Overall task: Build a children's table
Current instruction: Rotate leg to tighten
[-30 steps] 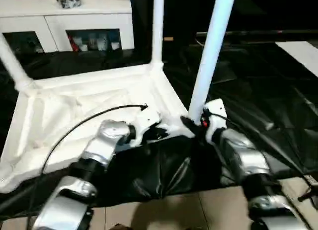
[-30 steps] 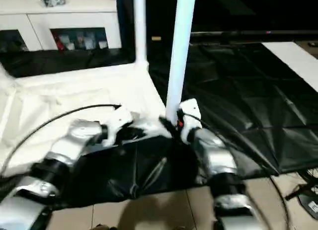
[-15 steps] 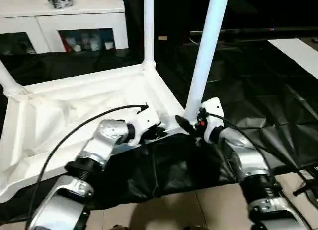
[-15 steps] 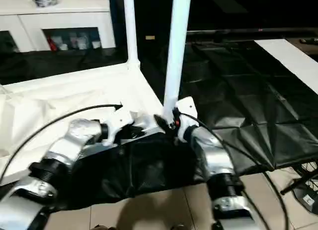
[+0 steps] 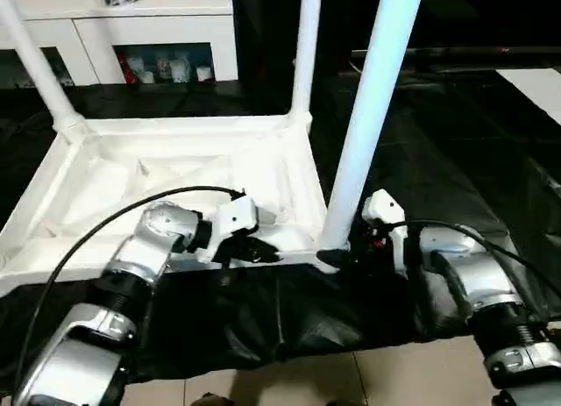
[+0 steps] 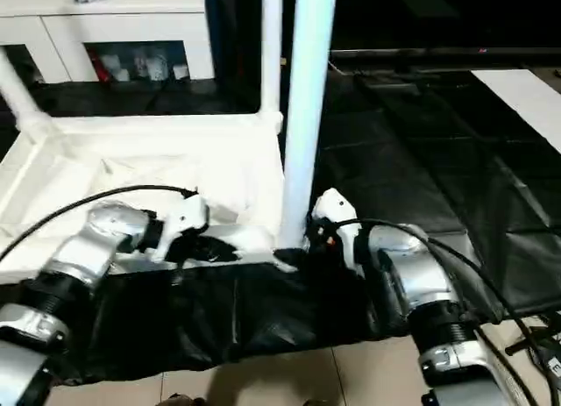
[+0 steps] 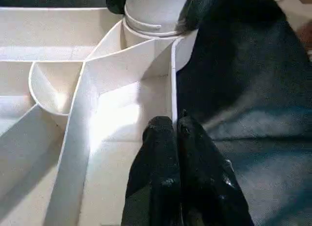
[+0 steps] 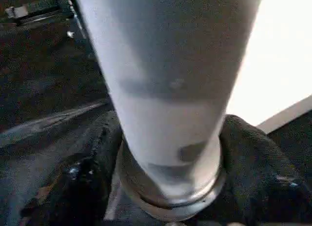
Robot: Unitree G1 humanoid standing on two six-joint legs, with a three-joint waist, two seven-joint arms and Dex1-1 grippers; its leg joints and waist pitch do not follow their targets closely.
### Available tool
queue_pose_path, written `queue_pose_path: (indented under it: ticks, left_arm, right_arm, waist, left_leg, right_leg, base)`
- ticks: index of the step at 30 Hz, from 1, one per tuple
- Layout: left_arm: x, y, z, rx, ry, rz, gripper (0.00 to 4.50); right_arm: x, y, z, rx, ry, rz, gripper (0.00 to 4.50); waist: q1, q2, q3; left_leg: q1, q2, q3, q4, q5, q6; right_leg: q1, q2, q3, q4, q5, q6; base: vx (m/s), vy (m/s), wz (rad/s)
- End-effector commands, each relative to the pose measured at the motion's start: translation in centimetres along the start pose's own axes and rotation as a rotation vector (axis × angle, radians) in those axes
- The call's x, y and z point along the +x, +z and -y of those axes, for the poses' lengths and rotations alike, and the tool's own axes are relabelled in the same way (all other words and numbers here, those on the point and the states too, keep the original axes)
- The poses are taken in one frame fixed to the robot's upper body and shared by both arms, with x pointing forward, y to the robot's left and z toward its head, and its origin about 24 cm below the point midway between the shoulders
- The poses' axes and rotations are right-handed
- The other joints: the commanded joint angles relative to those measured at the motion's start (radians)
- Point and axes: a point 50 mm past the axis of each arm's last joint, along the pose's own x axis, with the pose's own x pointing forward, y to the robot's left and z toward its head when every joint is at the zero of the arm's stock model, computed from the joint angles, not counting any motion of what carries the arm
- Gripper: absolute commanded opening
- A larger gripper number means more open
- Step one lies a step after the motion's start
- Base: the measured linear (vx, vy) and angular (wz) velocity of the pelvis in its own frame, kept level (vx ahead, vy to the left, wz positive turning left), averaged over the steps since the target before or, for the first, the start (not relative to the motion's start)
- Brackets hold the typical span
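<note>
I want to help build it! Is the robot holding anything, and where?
The right end effector grips the near leg at its base. The left end effector pinches the tabletop rim beside it.

— What does the white plastic rectangular tabletop (image 5: 131,182) look like?

— It lies upside down across the left and centre of the head view, ribbed underside up, with raised rims and rounded corner sockets.

— And the legs?

— Three white tubular legs show. The nearest leg (image 5: 368,117) rises from the near right corner socket (image 7: 151,28), just right of centre, leaning slightly right. A second leg (image 5: 304,51) stands at the far right corner, a third leg (image 5: 35,60) tilts at the far left corner, upper left.
</note>
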Motion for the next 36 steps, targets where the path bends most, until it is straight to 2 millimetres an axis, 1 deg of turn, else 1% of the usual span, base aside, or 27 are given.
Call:
queue_pose_path:
  ticks: [1, 3, 4, 5, 8, 10, 12, 14, 15, 16, 17, 19, 20, 21, 22, 23, 24, 25, 26, 27, 29, 30, 31, 32, 34, 35, 36]
  left_arm:
    - [0.0, 1.0, -0.5, 0.034, -0.012, 0.006, 0.0]
    - [-0.2, 0.9, -0.4, 0.031, -0.022, 0.002, 0.0]
    - [-0.3, 0.8, -0.4, 0.031, -0.028, -0.002, 0.0]
    - [-0.4, 0.7, -0.4, 0.028, -0.039, -0.007, 0.0]
    - [-0.4, 0.7, -0.4, 0.028, -0.041, -0.01, 0.0]
    - [-0.4, 0.7, -0.4, 0.028, -0.038, -0.006, 0.0]
    - [-0.3, 0.7, -0.4, 0.029, -0.029, 0.003, 0.0]
    - [0.2, 1.0, -0.5, 0.023, 0.003, 0.04, 0.0]
    - [0.6, 1.2, -0.5, 0.022, 0.026, 0.058, 0.0]
    - [0.9, 1.4, -0.5, 0.029, 0.043, 0.065, 0.0]
    - [1.4, 1.6, -0.6, 0.036, 0.081, 0.07, 0.0]
    - [1.9, 1.7, -0.6, 0.033, 0.105, 0.075, 0.0]
    - [2.1, 1.8, -0.6, 0.03, 0.12, 0.077, 0.0]
    - [2.8, 2.1, -0.6, 0.031, 0.161, 0.082, 0.0]
    - [2.8, 2.2, -0.6, 0.031, 0.164, 0.083, 0.0]
    - [3.4, 2.4, -0.6, 0.026, 0.183, 0.092, 0.0]
    - [5.4, 3.4, -0.1, 0.023, 0.221, 0.123, 0.0]
    - [5.8, 3.6, 0.0, 0.023, 0.22, 0.128, 0.0]
    - [6.5, 4.0, 0.3, 0.022, 0.22, 0.138, 0.0]
    - [6.9, 4.3, 0.5, 0.022, 0.22, 0.144, 0.0]
    - [8.2, 5.0, 0.7, 0.014, 0.249, 0.157, 0.0]
    - [9.1, 5.6, 0.9, 0.023, 0.272, 0.16, 0.0]
    - [9.4, 5.7, 0.9, 0.025, 0.277, 0.16, 0.0]
    - [9.7, 5.9, 1.0, 0.032, 0.28, 0.158, 0.0]
    - [10.1, 6.3, 1.1, 0.052, 0.286, 0.154, 0.0]
    - [10.1, 6.4, 1.2, 0.054, 0.283, 0.157, 0.0]
    - [10.1, 6.4, 1.3, 0.052, 0.281, 0.16, 0.0]
  right_arm:
    - [1.3, -0.8, -1.4, 0.036, 0.129, -0.029, 2.84]
    - [1.3, -0.8, -1.5, 0.04, 0.159, -0.029, 2.75]
    - [1.3, -0.8, -1.7, 0.041, 0.176, -0.031, 2.69]
    - [1.3, -0.8, -1.9, 0.042, 0.199, -0.033, 2.65]
    - [1.3, -0.9, -2.0, 0.043, 0.205, -0.034, 2.58]
    - [1.3, -1.0, -2.1, 0.046, 0.203, -0.035, 2.57]
    - [1.4, -1.1, -2.2, 0.049, 0.195, -0.031, 2.56]
    - [1.4, -1.2, -2.3, 0.065, 0.161, -0.004, 2.55]
    - [1.4, -1.2, -2.4, 0.071, 0.133, 0.015, 2.55]
    - [1.5, -1.3, -2.5, 0.07, 0.104, 0.031, 2.55]
    - [1.7, -1.4, -2.5, 0.076, 0.063, 0.048, 2.54]
    - [1.9, -1.4, -2.6, 0.08, 0.033, 0.061, 2.54]
    - [2.0, -1.4, -2.6, 0.084, 0.015, 0.07, 2.54]
    - [2.4, -1.4, -2.6, 0.091, -0.036, 0.083, 2.54]
    - [2.4, -1.4, -2.6, 0.091, -0.042, 0.085, 2.54]
    - [2.7, -1.4, -2.6, 0.092, -0.079, 0.098, 2.54]
    - [3.9, -1.5, -2.5, 0.121, -0.209, 0.121, 2.54]
    - [4.1, -1.5, -2.5, 0.127, -0.236, 0.125, 2.53]
    - [4.5, -1.5, -2.4, 0.137, -0.282, 0.132, 2.53]
    - [4.8, -1.5, -2.4, 0.145, -0.315, 0.136, 2.53]
    - [5.6, -1.5, -2.0, 0.18, -0.421, 0.137, 2.53]
    - [6.3, -1.3, -1.5, 0.193, -0.519, 0.133, 2.53]
    - [6.5, -1.2, -1.4, 0.197, -0.542, 0.132, 2.53]
    - [6.8, -1.0, -1.3, 0.2, -0.575, 0.133, 2.53]
    - [7.4, -0.3, -0.9, 0.19, -0.648, 0.139, 2.53]
    - [7.6, 0.1, -0.8, 0.175, -0.674, 0.148, 2.53]
    - [7.7, 0.2, -0.8, 0.166, -0.681, 0.152, 2.53]
  waist:
    - [0.003, -0.004, -0.058]
    - [0.004, -0.008, -0.057]
    - [0.005, -0.006, -0.057]
    - [0.004, -0.009, -0.057]
    - [0.005, -0.008, -0.058]
    - [0.006, -0.011, -0.06]
    - [0.007, -0.01, -0.06]
    - [0.012, -0.011, -0.058]
    - [0.014, -0.01, -0.06]
    - [0.016, -0.01, -0.058]
    - [0.018, -0.006, -0.057]
    - [0.014, -0.012, -0.055]
    - [0.013, -0.012, -0.053]
    - [0.011, -0.007, -0.05]
    - [0.011, -0.007, -0.05]
    - [0.005, -0.011, -0.048]
    - [0.003, -0.012, -0.048]
    - [-0.004, -0.01, -0.044]
    - [-0.008, -0.01, -0.046]
    - [-0.016, -0.012, -0.046]
    - [-0.024, -0.01, -0.045]
    - [-0.029, -0.01, -0.046]
    - [-0.031, -0.006, -0.046]
    - [-0.036, -0.01, -0.046]
    - [-0.042, -0.007, -0.045]
    - [-0.047, -0.005, -0.047]
    - [-0.048, -0.004, -0.046]
  left_leg:
    - [0.028, 0.036, -0.007, -0.067, -0.266, 0.041]
    - [0.031, 0.037, -0.008, -0.07, -0.296, 0.022]
    - [0.032, 0.038, -0.009, -0.071, -0.299, 0.018]
    - [0.031, 0.037, -0.009, -0.071, -0.299, 0.015]
    - [0.03, 0.037, -0.009, -0.071, -0.288, 0.013]
    - [0.029, 0.036, -0.008, -0.069, -0.265, 0.019]
    - [0.029, 0.036, -0.008, -0.068, -0.254, 0.025]
    - [0.03, 0.037, -0.006, -0.067, -0.251, 0.029]
    - [0.031, 0.037, -0.007, -0.067, -0.252, 0.029]
    - [0.032, 0.038, -0.006, -0.068, -0.26, 0.026]
    - [0.034, 0.038, -0.007, -0.07, -0.281, 0.019]
    - [0.034, 0.037, -0.009, -0.074, -0.314, 0.003]
    - [0.037, 0.036, -0.011, -0.074, -0.346, -0.005]
    - [0.038, 0.037, -0.014, -0.078, -0.373, -0.017]
    - [0.038, 0.037, -0.014, -0.078, -0.373, -0.017]
    - [0.043, 0.035, -0.019, -0.079, -0.423, -0.033]
    - [0.041, 0.034, -0.021, -0.08, -0.427, -0.035]
    - [0.036, 0.035, -0.024, -0.086, -0.435, -0.045]
    - [0.039, 0.032, -0.027, -0.085, -0.457, -0.054]
    - [0.038, 0.03, -0.03, -0.085, -0.473, -0.054]
    - [0.035, 0.027, -0.033, -0.085, -0.488, -0.048]
    - [0.035, 0.026, -0.034, -0.084, -0.494, -0.048]
    - [0.035, 0.025, -0.036, -0.084, -0.495, -0.051]
    - [0.033, 0.023, -0.036, -0.084, -0.494, -0.05]
    - [0.035, 0.021, -0.036, -0.083, -0.505, -0.044]
    - [0.035, 0.019, -0.036, -0.083, -0.506, -0.044]
    - [0.033, 0.02, -0.037, -0.084, -0.509, -0.041]
  right_leg:
    - [0.033, -0.033, 0.012, -0.05, -0.186, -0.256]
    - [0.031, -0.035, 0.013, -0.054, -0.241, -0.241]
    - [0.03, -0.035, 0.013, -0.054, -0.247, -0.238]
    - [0.03, -0.034, 0.013, -0.054, -0.249, -0.234]
    - [0.03, -0.035, 0.014, -0.052, -0.235, -0.233]
    - [0.032, -0.034, 0.014, -0.049, -0.202, -0.239]
    - [0.032, -0.034, 0.013, -0.048, -0.19, -0.242]
    - [0.031, -0.035, 0.014, -0.05, -0.189, -0.24]
    - [0.032, -0.035, 0.014, -0.049, -0.193, -0.239]
    - [0.029, -0.034, 0.015, -0.052, -0.201, -0.236]
    - [0.027, -0.036, 0.015, -0.055, -0.229, -0.231]
    - [0.025, -0.035, 0.016, -0.06, -0.278, -0.214]
    - [0.021, -0.037, 0.016, -0.067, -0.336, -0.199]
    - [0.017, -0.039, 0.018, -0.072, -0.383, -0.182]
    - [0.017, -0.039, 0.018, -0.072, -0.383, -0.182]
    - [0.01, -0.039, 0.017, -0.081, -0.451, -0.16]
    - [0.012, -0.04, 0.016, -0.082, -0.468, -0.151]
    - [0.01, -0.04, 0.015, -0.085, -0.49, -0.136]
    - [0.008, -0.041, 0.013, -0.09, -0.526, -0.119]
    - [0.007, -0.039, 0.01, -0.093, -0.545, -0.107]
    - [0.007, -0.04, 0.008, -0.097, -0.565, -0.095]
    - [0.003, -0.04, 0.007, -0.101, -0.58, -0.088]
    - [0.003, -0.041, 0.006, -0.102, -0.582, -0.085]
    - [0.004, -0.04, 0.005, -0.104, -0.584, -0.081]
    - [-0.001, -0.038, 0.004, -0.109, -0.588, -0.076]
    - [0.0, -0.037, 0.003, -0.109, -0.589, -0.075]
    - [0.001, -0.038, 0.003, -0.109, -0.59, -0.073]
  base:
    - [0.0, 0.0, 0.0]
    - [0.0, 0.0, 0.0]
    - [0.0, 0.0, 0.0]
    - [0.0, 0.0, 0.0]
    - [0.0, 0.0, 0.0]
    - [0.0, 0.0, 0.0]
    - [0.0, 0.0, 0.0]
    - [0.0, 0.0, 0.0]
    - [0.0, 0.0, 0.0]
    - [0.0, 0.0, 0.0]
    - [0.0, 0.0, 0.0]
    - [0.0, 0.0, 0.0]
    - [0.0, 0.0, 0.0]
    - [0.0, 0.0, 0.0]
    - [0.0, 0.0, 0.0]
    - [0.0, 0.0, 0.0]
    - [0.0, 0.0, 0.0]
    - [0.0, 0.0, 0.0]
    - [0.0, 0.0, 0.0]
    - [0.0, 0.0, 0.0]
    - [0.0, 0.0, 0.0]
    - [0.0, 0.0, 0.0]
    - [0.0, 0.0, 0.0]
    - [0.0, 0.0, 0.0]
    - [0.0, 0.0, 0.0]
    - [0.0, 0.0, 0.0]
    - [0.0, 0.0, 0.0]
